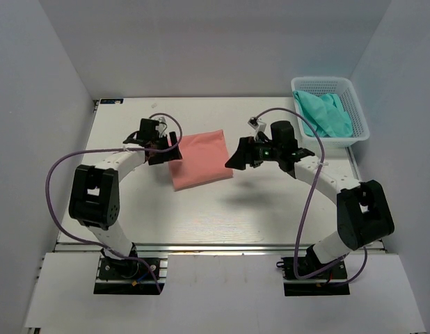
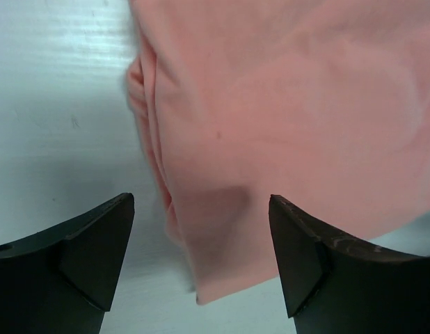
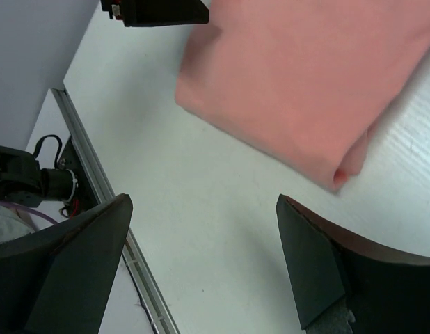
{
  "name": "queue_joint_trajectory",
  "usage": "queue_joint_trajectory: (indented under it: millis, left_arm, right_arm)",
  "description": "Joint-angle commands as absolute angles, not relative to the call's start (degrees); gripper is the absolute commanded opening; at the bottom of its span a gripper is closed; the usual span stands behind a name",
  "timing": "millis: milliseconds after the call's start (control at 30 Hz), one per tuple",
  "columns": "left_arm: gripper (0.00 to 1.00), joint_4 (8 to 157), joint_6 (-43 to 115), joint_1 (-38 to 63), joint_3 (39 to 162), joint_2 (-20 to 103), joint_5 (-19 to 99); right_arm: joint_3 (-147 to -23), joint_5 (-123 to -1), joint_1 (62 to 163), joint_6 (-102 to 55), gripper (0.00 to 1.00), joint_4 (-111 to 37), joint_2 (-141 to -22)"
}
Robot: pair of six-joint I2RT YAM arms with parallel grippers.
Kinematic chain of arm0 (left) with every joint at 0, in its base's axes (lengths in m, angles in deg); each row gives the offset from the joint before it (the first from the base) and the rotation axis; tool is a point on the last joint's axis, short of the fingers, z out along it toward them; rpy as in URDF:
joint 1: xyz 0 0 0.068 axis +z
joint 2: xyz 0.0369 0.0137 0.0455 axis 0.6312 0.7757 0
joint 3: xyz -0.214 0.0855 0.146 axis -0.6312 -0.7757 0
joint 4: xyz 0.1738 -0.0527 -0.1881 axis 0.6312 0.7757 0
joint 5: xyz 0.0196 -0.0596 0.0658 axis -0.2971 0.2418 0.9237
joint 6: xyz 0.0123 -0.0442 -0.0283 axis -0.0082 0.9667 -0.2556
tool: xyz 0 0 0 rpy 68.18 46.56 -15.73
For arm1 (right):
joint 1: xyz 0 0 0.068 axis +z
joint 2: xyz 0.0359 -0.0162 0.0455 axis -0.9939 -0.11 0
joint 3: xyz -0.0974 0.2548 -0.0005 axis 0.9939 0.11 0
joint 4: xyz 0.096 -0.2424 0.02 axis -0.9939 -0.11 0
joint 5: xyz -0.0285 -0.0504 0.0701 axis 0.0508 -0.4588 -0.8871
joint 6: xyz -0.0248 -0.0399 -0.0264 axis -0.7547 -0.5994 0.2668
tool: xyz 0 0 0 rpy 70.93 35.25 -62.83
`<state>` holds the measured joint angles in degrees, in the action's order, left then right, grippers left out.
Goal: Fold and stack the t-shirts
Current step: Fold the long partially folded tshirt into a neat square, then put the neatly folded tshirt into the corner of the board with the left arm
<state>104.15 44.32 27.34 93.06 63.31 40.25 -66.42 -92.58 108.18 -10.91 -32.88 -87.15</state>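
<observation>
Left gripper spread, empty, with the folded salmon-pink t-shirt corner between its fingers. Right gripper also spread, shirt just ahead. Risk: pinching only the top layer undoes the fold. Teal t-shirt is in the basket, beyond my right.

Salmon-pink t-shirt lay folded into a skewed rectangle mid-table. Left gripper sat at its left edge, right gripper at its right edge. Teal t-shirt was bunched inside the white basket at the far right corner.
</observation>
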Motion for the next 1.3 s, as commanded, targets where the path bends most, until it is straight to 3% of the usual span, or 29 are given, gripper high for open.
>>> queue_joint_trajectory:
  millis: [0,200,300,400,433,500,800,1267]
  left_arm:
    - [0.87,104.29,45.25,26.30,91.27,65.21,40.93]
    - [0.71,102.78,45.25,25.25,94.42,71.45,40.39]
    - [0.55,105.42,45.25,25.25,97.76,76.20,42.77]
    - [0.26,109.63,45.25,25.25,101.71,80.06,47.77]
    - [0.11,112.87,44.65,25.25,104.85,80.86,52.31]
    - [0.00,116.22,43.60,25.77,108.64,82.09,57.34]
    - [0.00,126.43,27.16,29.55,133.33,92.54,78.61]
    - [0.00,123.37,12.57,44.93,157.78,106.35,79.95]
  right_arm:
    - [-63.65,-90.03,107.94,-10.25,0.90,-32.23,-84.32]
    - [-61.26,-85.46,107.86,-11.65,0.90,-36.26,-81.76]
    - [-61.35,-84.05,107.77,-12.36,0.90,-39.69,-81.14]
    - [-61.27,-82.82,107.59,-12.54,0.90,-40.66,-80.00]
    - [-61.26,-82.64,107.50,-12.88,0.90,-40.67,-79.04]
    - [-61.35,-81.59,107.68,-13.15,0.90,-41.19,-78.59]
    - [-61.62,-76.84,107.33,-14.82,0.90,-41.99,-78.32]
    - [-71.80,-74.38,106.45,-15.35,0.90,-46.29,-86.85]
